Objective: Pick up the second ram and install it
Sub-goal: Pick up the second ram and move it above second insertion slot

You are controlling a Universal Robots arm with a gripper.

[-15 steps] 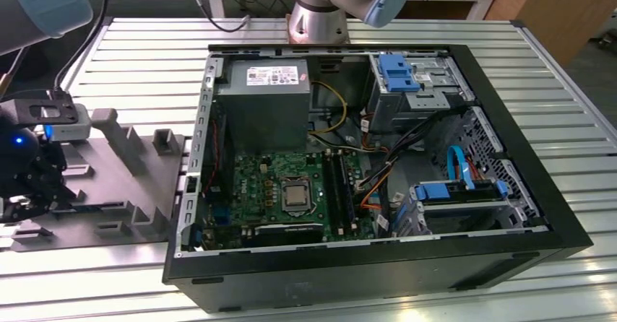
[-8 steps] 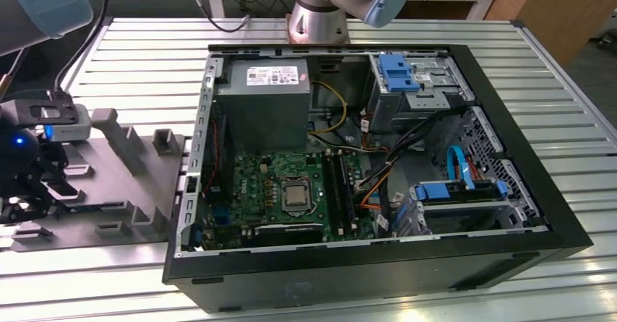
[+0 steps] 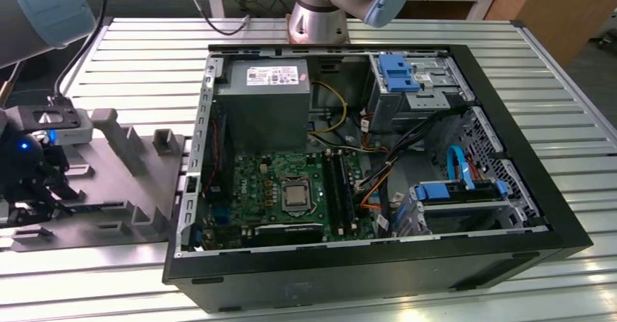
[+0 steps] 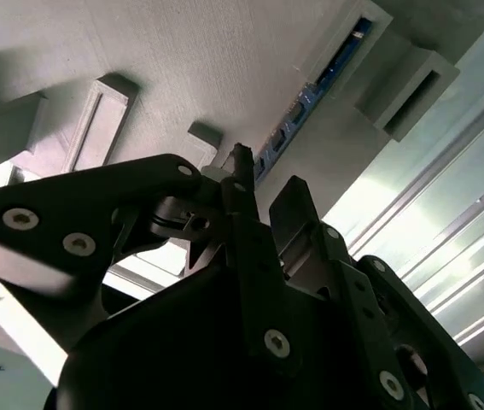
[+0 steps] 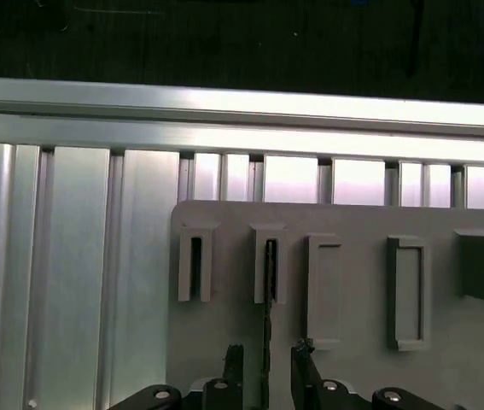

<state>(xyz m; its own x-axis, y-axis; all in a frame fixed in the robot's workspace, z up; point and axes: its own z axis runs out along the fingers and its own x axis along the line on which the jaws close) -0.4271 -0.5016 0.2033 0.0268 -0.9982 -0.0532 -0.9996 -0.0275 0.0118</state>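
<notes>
The second ram [image 5: 270, 273] stands on edge in a slot near the grey tray's [image 5: 352, 222] corner, beside the outermost slot [image 5: 195, 266]. The gripper [image 5: 267, 354] is spread, one finger on each side of the strip. The exterior view adds the open computer case [image 3: 386, 279] beside the tray on the slatted surface [image 3: 144, 69]. The second wrist view shows the ram's blue face.

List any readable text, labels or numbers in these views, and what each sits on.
White label on the power supply: print too small to read.
Motherboard: markings too small to read.
Grey tray, second ram and gripper in the first wrist view: no legible text.
</notes>
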